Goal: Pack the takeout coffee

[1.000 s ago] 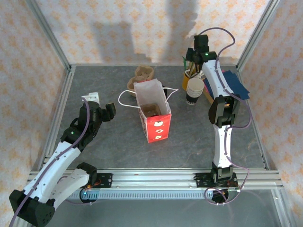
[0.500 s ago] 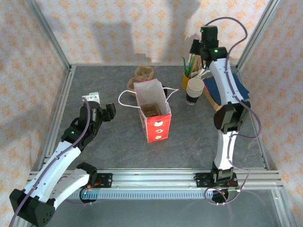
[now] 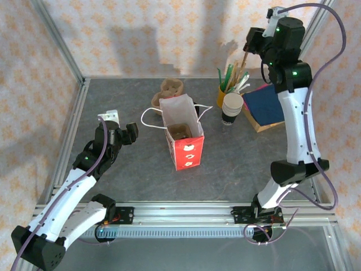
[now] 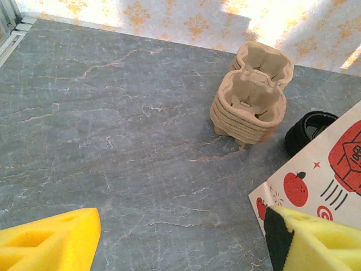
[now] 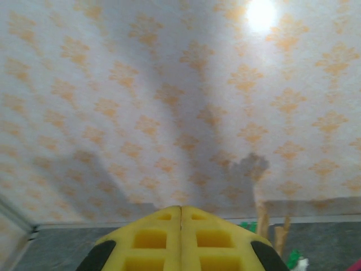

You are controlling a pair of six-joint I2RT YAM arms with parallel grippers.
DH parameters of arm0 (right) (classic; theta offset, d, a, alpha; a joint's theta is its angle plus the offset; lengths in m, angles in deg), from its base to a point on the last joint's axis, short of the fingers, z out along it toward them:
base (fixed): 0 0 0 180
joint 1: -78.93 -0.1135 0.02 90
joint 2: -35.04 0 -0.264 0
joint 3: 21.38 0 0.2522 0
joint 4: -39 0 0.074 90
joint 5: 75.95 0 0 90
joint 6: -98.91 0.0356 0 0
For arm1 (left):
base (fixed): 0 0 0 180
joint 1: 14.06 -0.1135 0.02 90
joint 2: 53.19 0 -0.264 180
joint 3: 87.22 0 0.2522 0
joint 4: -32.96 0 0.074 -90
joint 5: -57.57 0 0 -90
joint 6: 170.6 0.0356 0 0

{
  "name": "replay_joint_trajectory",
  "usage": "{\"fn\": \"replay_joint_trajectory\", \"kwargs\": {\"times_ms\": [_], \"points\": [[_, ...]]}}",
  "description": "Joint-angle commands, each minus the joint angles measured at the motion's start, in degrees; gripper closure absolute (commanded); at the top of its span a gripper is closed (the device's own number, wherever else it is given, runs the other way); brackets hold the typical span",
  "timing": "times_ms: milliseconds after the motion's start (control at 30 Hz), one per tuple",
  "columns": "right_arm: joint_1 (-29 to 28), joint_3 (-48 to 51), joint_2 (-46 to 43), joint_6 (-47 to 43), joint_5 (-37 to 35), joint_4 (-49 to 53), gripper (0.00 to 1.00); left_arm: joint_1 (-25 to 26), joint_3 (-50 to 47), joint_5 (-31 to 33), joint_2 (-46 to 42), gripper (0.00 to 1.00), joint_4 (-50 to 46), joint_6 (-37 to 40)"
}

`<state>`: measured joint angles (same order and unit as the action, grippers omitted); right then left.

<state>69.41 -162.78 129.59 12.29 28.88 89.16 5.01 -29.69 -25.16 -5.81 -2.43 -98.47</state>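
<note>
Orange-flowered wallpaper (image 3: 141, 34) is closing in a grey, marbled bench (image 3: 130, 164) on three sides. A red and white paper bag (image 3: 184, 148) is standing open and upright near the middle of it, its string handles hanging to either side. Something brown is sitting inside, too dim to name. I cannot tell where the takeout coffee is standing. Behind the bag, a stack of pulp cup carriers (image 3: 172, 86) is resting on the bench, and the left wrist view is showing black lids (image 4: 309, 131) lying just beside that stack.

At the right rear, a lidless stack of white cups (image 3: 232, 106) with a dark base is standing just in front of a yellow holder (image 3: 221, 93) bristling with green and pale sticks. Blue napkins (image 3: 265, 104) are lying beside it.

The left arm (image 3: 79, 175) is reaching over the bench, well to the left of the bag. The left jaws are gaping wide and gripping nothing, with bare bench showing between their yellow pads (image 4: 51, 237) and the bag's corner sitting near the right-hand pad.

The right arm (image 3: 296, 113) is rearing high at the back right, above the holder. The right jaws are clenched, their pads (image 5: 152, 240) pressing together and facing the wall. A thin brown stick (image 3: 245, 59) is showing just under them; I cannot tell whether it is pinched.
</note>
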Motion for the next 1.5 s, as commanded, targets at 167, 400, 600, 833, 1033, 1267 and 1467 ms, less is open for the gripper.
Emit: {"fn": "replay_joint_trajectory", "kwargs": {"times_ms": [167,400,600,833,1033,1267,1467], "points": [[-0.78,8.54,-9.79,9.19,29.87,-9.19,1.0,-0.44,-0.53,-0.46,0.43,0.22,1.64,0.73],[-11.27,13.82,-14.48,8.46,32.47,-8.9,1.0,-0.44,-0.51,-0.63,0.7,0.22,1.8,0.39],[-18.37,18.78,-16.27,8.59,29.17,-10.27,1.0,-0.45,-0.37,-0.85,0.88,0.22,1.94,0.2],[-23.35,23.63,-16.37,6.94,24.63,-11.17,1.0,-0.44,-0.39,-0.85,0.88,0.22,1.85,0.2],[-25.36,27.42,-15.21,5.57,19.85,-12.11,1.0,-0.44,-0.48,-0.83,0.79,0.22,1.69,0.2],[-27.03,30.76,-12.6,3.7,17.83,-13.53,1.0,-0.44,-0.44,-1.02,0.88,0.22,1.81,0.2],[-27.57,34.78,-11.62,4.93,15.83,-17.69,1.0,-0.48,-0.56,-1.06,0.96,0.22,1.85,0.2]]}}
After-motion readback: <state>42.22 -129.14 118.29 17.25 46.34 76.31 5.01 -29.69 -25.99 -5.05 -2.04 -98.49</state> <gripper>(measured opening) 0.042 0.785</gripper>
